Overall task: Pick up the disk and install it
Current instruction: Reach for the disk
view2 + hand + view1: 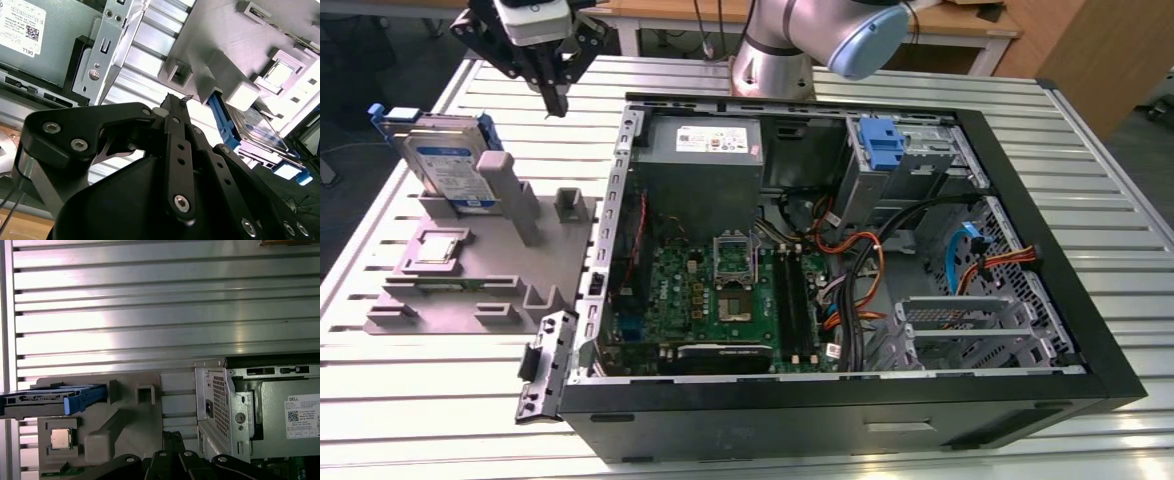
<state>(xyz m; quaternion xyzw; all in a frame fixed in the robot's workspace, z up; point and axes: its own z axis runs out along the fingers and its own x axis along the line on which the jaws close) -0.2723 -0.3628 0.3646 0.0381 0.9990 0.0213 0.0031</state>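
The disk (447, 165), silver-grey with a white-and-blue label and a blue bracket, stands upright on edge in a slot of the grey fixture (480, 275) at the exterior view's left. My gripper (558, 100) hangs above the table behind the fixture, a little to the right of the disk and apart from it. Its black fingers are shut together with nothing between them. In both wrist views the disk (255, 131) (50, 400) sits beyond the shut gripper (176, 99) (170, 439).
An open computer case (1107, 300) lies on the slatted metal table (454, 420), with a grey power supply (707, 150), motherboard (720, 290), cables, a blue latch (881, 140) and a metal bay (954, 325). A processor chip (438, 248) rests on the fixture.
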